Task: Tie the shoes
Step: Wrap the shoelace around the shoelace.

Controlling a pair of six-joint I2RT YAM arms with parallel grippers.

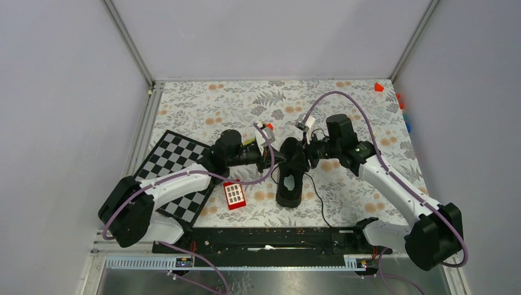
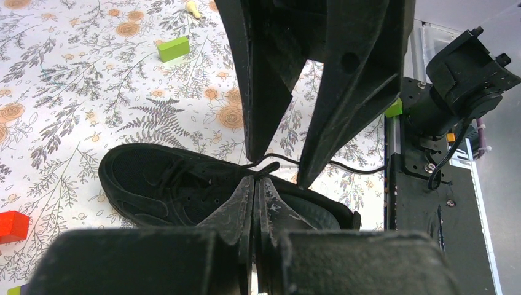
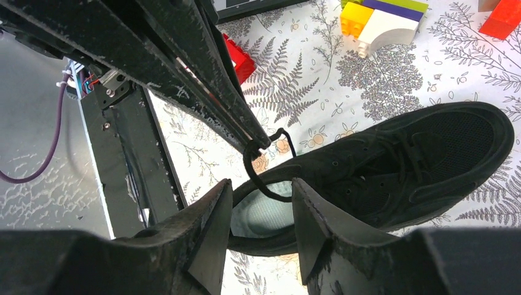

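Note:
The black shoe [image 1: 290, 183] lies in the middle of the flowered table, toe toward the back; it also shows as the sneaker [image 2: 161, 184] and the sneaker [image 3: 405, 161] with its pale insole [image 3: 265, 216]. My left gripper [image 2: 255, 182] is shut, pinching a thin black lace [image 2: 265, 168] above the shoe's opening. In the right wrist view that lace [image 3: 261, 178] hangs as a loop from the left fingertips [image 3: 253, 142]. My right gripper [image 3: 260, 198] stands open just above the heel opening, with the loop hanging near its gap. Nothing sits between its fingers.
A chessboard [image 1: 175, 173] lies at the left, with a red keypad block [image 1: 234, 195] beside the shoe. Coloured bricks [image 3: 384, 18] and a red brick [image 3: 243, 58] sit nearby. A green block [image 2: 173, 48] lies farther off. A loose lace end [image 1: 321, 206] trails toward the black base rail [image 1: 264, 241].

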